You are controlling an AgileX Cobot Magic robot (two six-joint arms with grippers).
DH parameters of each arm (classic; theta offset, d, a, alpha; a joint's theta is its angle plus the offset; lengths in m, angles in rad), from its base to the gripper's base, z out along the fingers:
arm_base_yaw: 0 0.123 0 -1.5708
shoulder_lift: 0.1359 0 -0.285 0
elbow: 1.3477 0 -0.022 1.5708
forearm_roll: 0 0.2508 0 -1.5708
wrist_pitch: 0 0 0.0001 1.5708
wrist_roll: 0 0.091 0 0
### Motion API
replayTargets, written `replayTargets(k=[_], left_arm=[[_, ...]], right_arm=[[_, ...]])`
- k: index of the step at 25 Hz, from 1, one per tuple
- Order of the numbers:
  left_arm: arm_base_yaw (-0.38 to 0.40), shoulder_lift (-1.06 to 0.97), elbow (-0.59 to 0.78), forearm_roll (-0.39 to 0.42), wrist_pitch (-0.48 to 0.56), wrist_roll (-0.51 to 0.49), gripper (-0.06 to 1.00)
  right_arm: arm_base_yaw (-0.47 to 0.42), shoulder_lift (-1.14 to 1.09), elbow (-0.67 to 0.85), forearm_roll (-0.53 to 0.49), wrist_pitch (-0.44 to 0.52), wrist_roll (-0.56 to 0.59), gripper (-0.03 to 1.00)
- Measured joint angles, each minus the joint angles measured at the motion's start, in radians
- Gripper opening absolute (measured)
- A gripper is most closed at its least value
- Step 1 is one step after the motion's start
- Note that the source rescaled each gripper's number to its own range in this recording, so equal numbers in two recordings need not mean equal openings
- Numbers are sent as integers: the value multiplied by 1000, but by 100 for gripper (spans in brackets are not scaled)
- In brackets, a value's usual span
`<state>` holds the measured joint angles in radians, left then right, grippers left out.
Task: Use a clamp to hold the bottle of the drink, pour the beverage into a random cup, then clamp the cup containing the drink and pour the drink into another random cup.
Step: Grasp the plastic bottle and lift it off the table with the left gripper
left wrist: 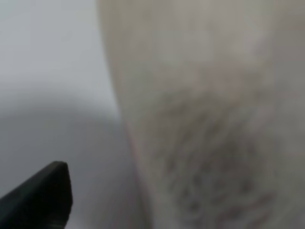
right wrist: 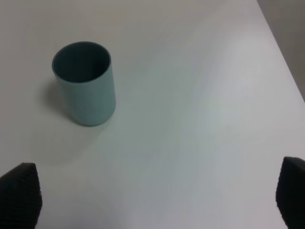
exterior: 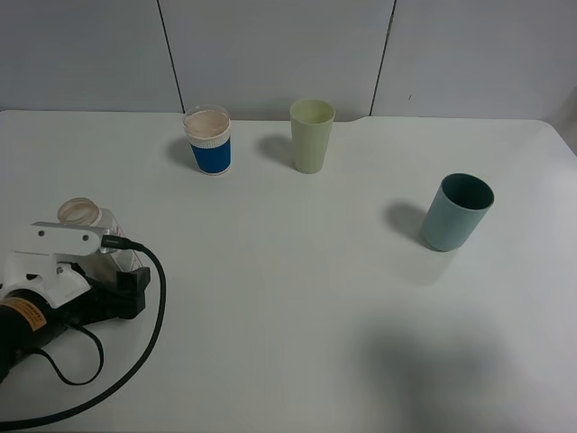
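The clear drink bottle (exterior: pixel 83 216) stands uncapped at the left of the table. My left gripper (exterior: pixel 106 251) is at the bottle. The left wrist view shows the bottle (left wrist: pixel 209 119) blurred and very close, with one dark fingertip (left wrist: pixel 45 198) beside it and a gap between them; the other finger is hidden. A blue-and-white cup (exterior: pixel 208 141) and a pale green cup (exterior: pixel 312 135) stand at the back. A teal cup (exterior: pixel 457 212) stands at the right and also shows in the right wrist view (right wrist: pixel 86 83). My right gripper (right wrist: pixel 157 200) is open, empty and above the table.
The white table (exterior: pixel 288 298) meets a grey panelled wall at the back. The left arm's black cable (exterior: pixel 149 334) loops over the table's front left. The table's right edge (right wrist: pixel 281 52) runs well away from the teal cup.
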<state>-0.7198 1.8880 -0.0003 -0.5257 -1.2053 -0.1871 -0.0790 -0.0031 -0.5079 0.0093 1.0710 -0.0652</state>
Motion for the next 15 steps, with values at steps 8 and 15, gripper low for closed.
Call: replayTargets(k=[8, 15], left_arm=[[0, 4, 0, 1, 0, 0, 40], [0, 4, 0, 5, -6, 0, 0]], right_arm=[[0, 0, 0, 0, 0, 0, 97], [0, 0, 0, 0, 0, 0, 97]])
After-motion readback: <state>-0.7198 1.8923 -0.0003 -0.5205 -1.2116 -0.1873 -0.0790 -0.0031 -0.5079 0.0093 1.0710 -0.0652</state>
